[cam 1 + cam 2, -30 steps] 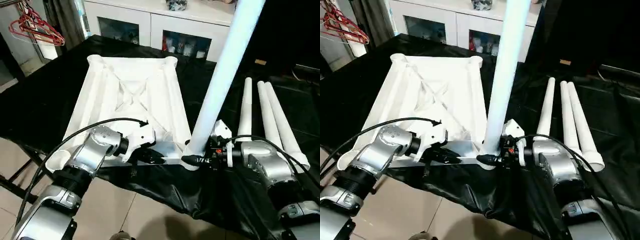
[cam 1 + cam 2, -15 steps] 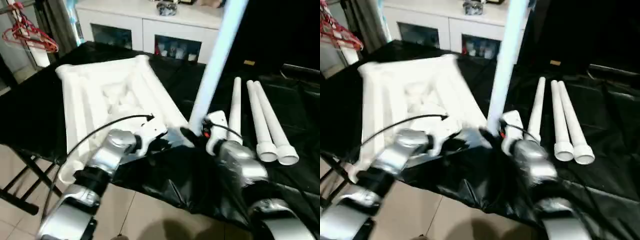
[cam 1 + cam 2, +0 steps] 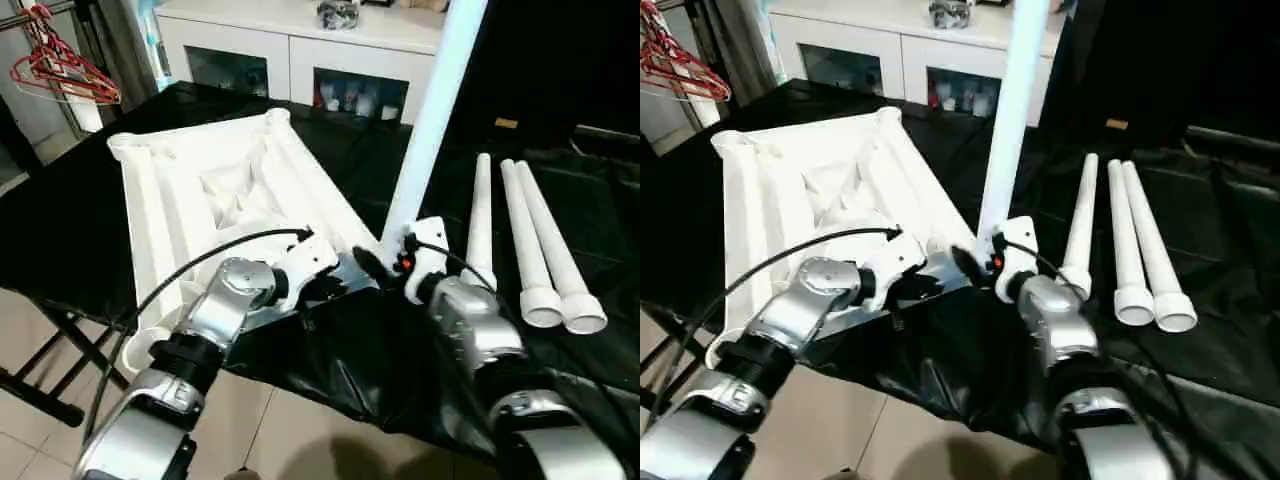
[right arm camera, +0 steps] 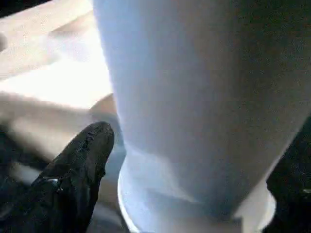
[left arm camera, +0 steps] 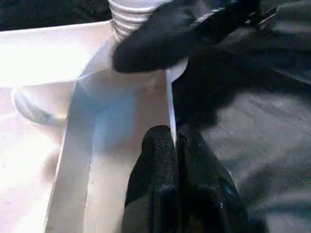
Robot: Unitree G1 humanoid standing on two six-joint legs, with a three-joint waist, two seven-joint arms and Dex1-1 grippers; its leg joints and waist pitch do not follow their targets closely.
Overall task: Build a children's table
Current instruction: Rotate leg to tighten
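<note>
The white table top (image 3: 180, 190) lies underside up on the black cloth, set at an angle. One white leg (image 3: 430, 110) stands upright in its near right corner socket (image 5: 141, 77). My left gripper (image 5: 175, 138) is shut on the top's thin near rim, just left of that socket. My right gripper (image 3: 388, 258) is open around the leg's base, and one black finger (image 4: 82, 165) sits just beside the tube. Three more legs (image 3: 525, 240) lie side by side on the cloth to the right.
A white glass-door cabinet (image 3: 300, 50) stands behind the table. Red hangers (image 3: 65, 75) hang at the far left. The black cloth (image 3: 400, 350) drapes over the near edge above a tiled floor (image 3: 40, 440). A black stand leg (image 3: 60, 330) shows at the left.
The table top has swung, its far end going left, and its corner with the upright leg now sits farther from me. Both grippers went with it. The view has shifted as well.
</note>
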